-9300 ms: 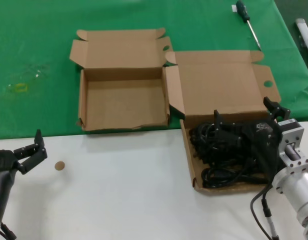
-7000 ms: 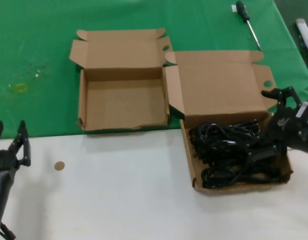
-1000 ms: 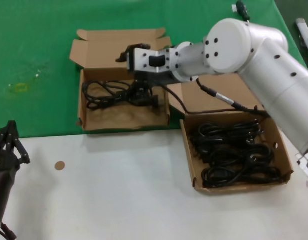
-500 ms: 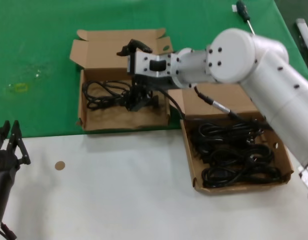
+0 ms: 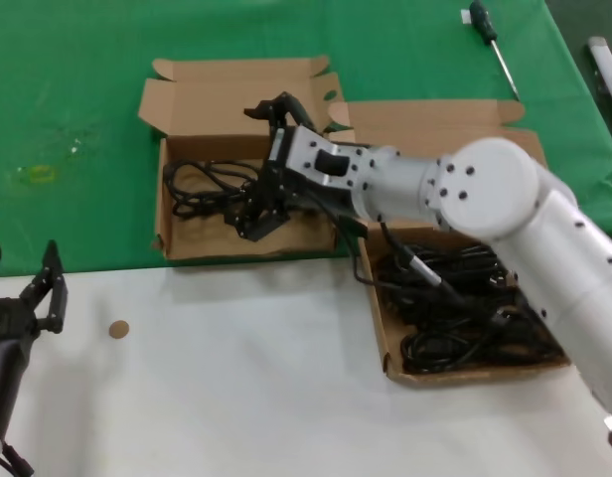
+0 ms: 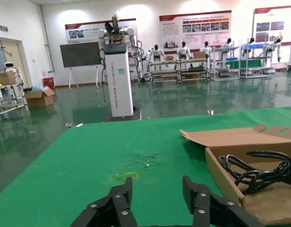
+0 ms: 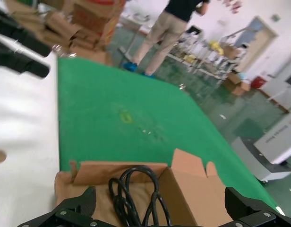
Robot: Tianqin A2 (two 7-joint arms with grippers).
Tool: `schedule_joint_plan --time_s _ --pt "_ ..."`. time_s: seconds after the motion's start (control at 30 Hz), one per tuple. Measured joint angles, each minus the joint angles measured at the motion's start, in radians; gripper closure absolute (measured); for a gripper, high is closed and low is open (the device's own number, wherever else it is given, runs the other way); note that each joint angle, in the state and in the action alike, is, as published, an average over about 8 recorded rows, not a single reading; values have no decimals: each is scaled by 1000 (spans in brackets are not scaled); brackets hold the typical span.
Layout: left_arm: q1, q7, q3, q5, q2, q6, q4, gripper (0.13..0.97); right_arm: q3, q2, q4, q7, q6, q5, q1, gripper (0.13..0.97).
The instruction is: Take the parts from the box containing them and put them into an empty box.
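R gripper (image 5: 254, 211) over short-lid box (image 5: 173, 243), jaws apart, prob. empty; cable bundle (image 5: 202, 185) just left, long axis across box. L gripper (image 5: 23, 298) open, parked.

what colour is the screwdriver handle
Dark green on the screwdriver, best in the head view.

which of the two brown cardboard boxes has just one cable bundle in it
The shallow brown cardboard box with the short lid, on the green cloth. It holds a single coiled black cable under the right hand; the tall-lidded cardboard box is still piled with cables.
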Motion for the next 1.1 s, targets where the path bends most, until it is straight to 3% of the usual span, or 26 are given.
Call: schedule_joint_plan --time_s 0.13,0.7,0.83,1.1 --pt "0 0 0 0 0 0 0 738 33 7 39 -2 43 37 -61 156" --pt "0 0 0 0 0 0 0 325 175 39 209 -11 229 199 -326 129" --pt "0 0 0 0 0 0 0 325 208 46 248 -13 273 237 -388 129" --pt "0 0 0 0 0 0 0 194 274 61 327 -17 360 313 -512 129"
